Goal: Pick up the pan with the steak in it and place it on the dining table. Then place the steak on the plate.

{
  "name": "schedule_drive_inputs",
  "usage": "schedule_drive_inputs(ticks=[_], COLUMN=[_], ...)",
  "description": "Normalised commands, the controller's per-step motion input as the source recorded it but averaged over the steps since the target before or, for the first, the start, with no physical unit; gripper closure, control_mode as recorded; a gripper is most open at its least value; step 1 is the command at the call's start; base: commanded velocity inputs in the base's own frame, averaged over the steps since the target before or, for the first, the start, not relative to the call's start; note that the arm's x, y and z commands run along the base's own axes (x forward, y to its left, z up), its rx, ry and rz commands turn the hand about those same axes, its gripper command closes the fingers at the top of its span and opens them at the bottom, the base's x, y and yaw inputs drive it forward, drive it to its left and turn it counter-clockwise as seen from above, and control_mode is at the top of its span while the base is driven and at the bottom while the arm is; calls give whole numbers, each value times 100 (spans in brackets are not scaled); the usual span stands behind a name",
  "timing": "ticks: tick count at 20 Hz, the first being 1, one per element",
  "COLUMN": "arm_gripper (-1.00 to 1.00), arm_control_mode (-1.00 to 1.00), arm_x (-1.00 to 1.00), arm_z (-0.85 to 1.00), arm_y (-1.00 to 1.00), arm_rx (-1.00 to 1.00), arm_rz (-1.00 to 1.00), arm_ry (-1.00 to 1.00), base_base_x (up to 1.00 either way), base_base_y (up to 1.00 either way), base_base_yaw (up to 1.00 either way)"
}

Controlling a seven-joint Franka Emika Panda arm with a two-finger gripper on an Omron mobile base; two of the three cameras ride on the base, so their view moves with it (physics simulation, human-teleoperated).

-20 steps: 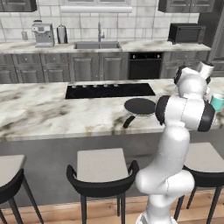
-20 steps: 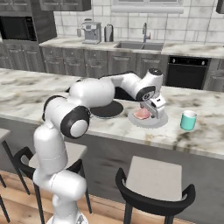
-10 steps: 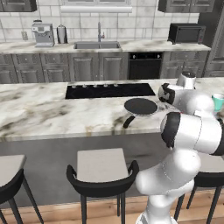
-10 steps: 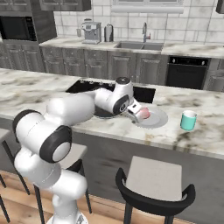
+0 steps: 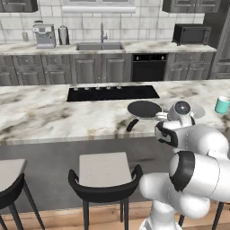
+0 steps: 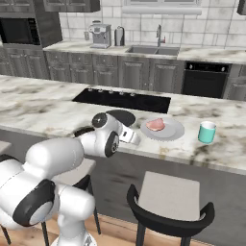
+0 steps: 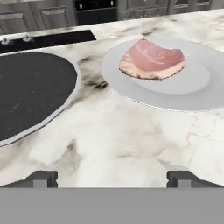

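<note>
In the hand view the pincer [image 7: 112,177] sits at the bottom edge with its two dark tips spread wide apart and nothing between them, over bare marble. The steak [image 7: 152,60] lies flat on the plate [image 7: 197,89] in the upper right of that frame, toward the plate's left part, its pink face up. The pan [image 7: 30,94] takes the left side of the frame, its dark inside bare, its pale rim close to the plate's edge with a strip of veined tabletop [image 7: 118,135] between them; they do not touch.

In the right base view the plate [image 6: 170,134] rests at centre frame on the tabletop [image 6: 38,103], with the steak [image 6: 155,125] on its left half. The pan [image 6: 126,116] lies just left of the plate, partly hidden by the arm, whose wrist comes in from the lower left and ends near the tabletop's near edge. A teal cup [image 6: 207,132] stands upright to the right of the plate, apart from it. A black cooktop [image 6: 122,100] is set into the tabletop behind the pan.

In the left base view the pan [image 5: 143,109] lies at centre right, its handle pointing toward the lower left, and the cup [image 5: 222,104] stands at the right edge. Stools [image 5: 105,177] stand along the bottom of the frame, in front of the tabletop.
</note>
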Motion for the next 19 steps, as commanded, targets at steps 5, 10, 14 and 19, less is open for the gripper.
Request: schedule_drive_inputs(ticks=[5, 10, 14, 19], arm_gripper=[-100, -100, -100, -100], arm_control_mode=[-100, -100, -100, -100], arm_x=[-36, -62, -80, -64], arm_z=[36, 20, 29, 0], arm_y=[28, 23, 18, -2], arm_rx=[-18, -15, -14, 1], arm_rz=[8, 2, -3, 3], arm_ry=[-43, -34, -31, -14], base_base_x=[0, 0, 0, 0], base_base_y=[0, 0, 0, 0], base_base_yaw=[0, 0, 0, 0])
